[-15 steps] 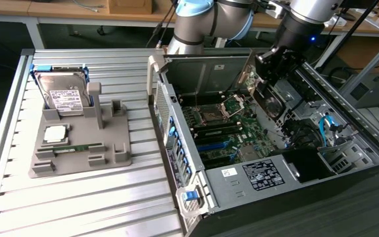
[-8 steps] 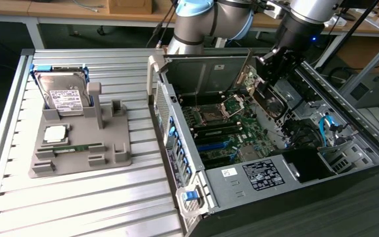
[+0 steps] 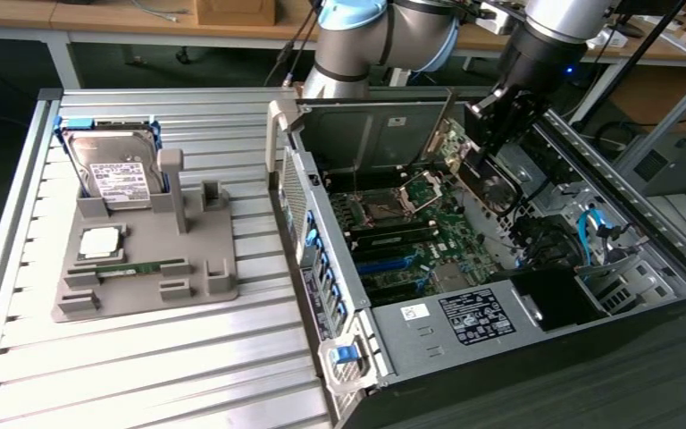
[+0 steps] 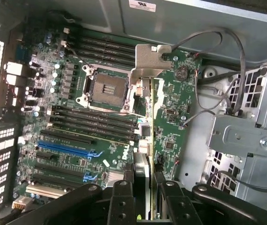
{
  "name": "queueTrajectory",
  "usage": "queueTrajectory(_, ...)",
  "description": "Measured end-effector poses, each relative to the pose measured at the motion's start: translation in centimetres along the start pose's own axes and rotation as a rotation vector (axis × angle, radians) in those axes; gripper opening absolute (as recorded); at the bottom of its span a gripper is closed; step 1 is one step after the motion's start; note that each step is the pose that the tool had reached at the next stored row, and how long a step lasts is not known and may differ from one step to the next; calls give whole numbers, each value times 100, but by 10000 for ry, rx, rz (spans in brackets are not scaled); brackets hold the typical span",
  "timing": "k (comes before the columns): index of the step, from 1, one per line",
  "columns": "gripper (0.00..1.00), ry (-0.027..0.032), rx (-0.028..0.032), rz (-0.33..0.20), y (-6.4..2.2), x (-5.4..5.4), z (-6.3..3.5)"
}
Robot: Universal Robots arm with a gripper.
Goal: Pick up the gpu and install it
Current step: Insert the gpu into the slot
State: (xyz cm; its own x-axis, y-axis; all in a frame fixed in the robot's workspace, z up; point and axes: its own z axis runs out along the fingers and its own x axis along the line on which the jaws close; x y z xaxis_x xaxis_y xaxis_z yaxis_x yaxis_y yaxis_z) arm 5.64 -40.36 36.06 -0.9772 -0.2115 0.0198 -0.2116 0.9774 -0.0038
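The end effector (image 4: 143, 186) is clamped on the gpu (image 4: 145, 136), which it holds edge-on, probably to leave the connector edge free for a slot. The card's silver bracket (image 4: 151, 58) is at the end farthest from the fingers. Beneath it lies the motherboard (image 4: 77, 122) inside the open computer case (image 3: 439, 331). Well apart, a hard drive (image 3: 111, 170) stands in a gray holder (image 3: 140, 286) on the surface (image 3: 140, 375).

This is a robotics lab or workshop. A slatted aluminium table (image 3: 140, 357) fills the lower left of the frame, and an open desktop computer case (image 3: 427, 344) sits lower right. Wooden workbenches (image 3: 104, 13) with cables (image 3: 162, 12) and a cardboard box (image 3: 236, 11) line the top edge.
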Motion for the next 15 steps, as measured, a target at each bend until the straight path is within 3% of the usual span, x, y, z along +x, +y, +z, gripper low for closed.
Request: queueTrajectory(15, 27, -3, 14, -788, 0, 0, 0)
